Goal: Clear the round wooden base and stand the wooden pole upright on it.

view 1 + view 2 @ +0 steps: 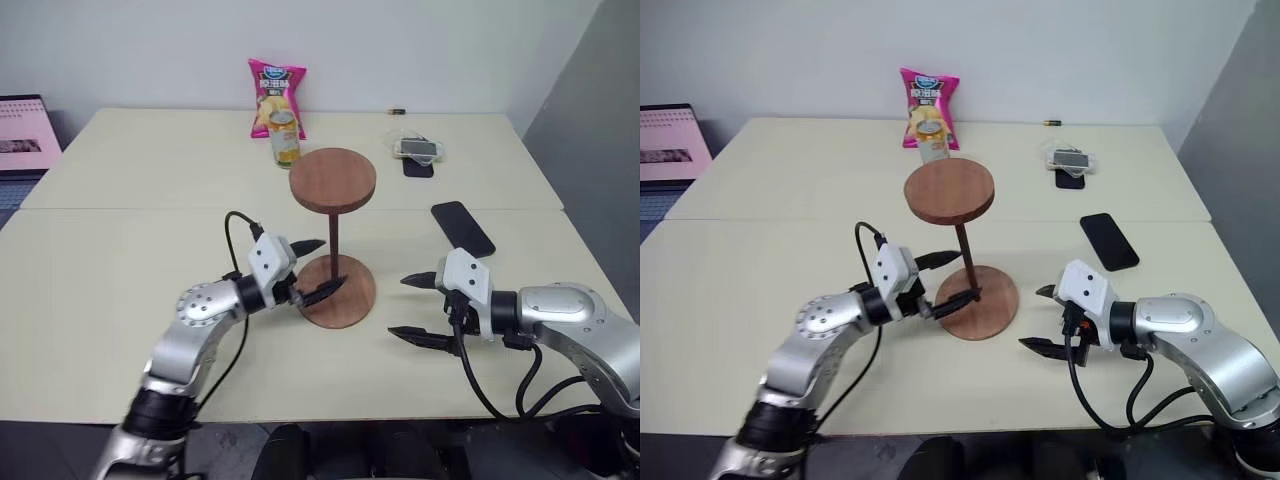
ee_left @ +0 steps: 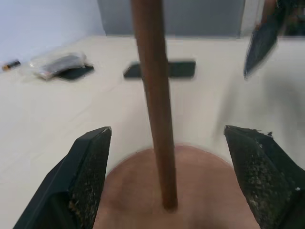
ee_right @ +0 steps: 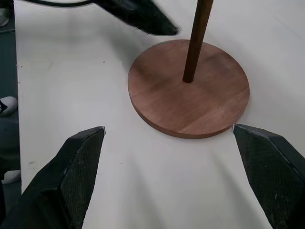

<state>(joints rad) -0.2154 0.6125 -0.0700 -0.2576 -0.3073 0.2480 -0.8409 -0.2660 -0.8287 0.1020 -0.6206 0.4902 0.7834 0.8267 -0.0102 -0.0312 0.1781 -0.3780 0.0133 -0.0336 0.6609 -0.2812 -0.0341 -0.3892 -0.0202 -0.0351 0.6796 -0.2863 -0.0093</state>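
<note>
The wooden pole (image 1: 334, 238) stands upright on the round wooden base (image 1: 352, 296) near the table's front middle, its own disc (image 1: 333, 178) on top. My left gripper (image 1: 331, 264) is open just left of the base, with one finger (image 2: 89, 164) on each side of the pole (image 2: 155, 119) and a gap to both. My right gripper (image 1: 397, 307) hovers open to the right of the base (image 3: 190, 98), nothing between its fingers.
A pink snack bag (image 1: 277, 92) and a drink can (image 1: 285, 140) stand at the back middle. A black phone (image 1: 462, 228) lies to the right of the pole, and a bagged phone (image 1: 418, 150) at the back right. A screen (image 1: 25, 125) sits at the far left.
</note>
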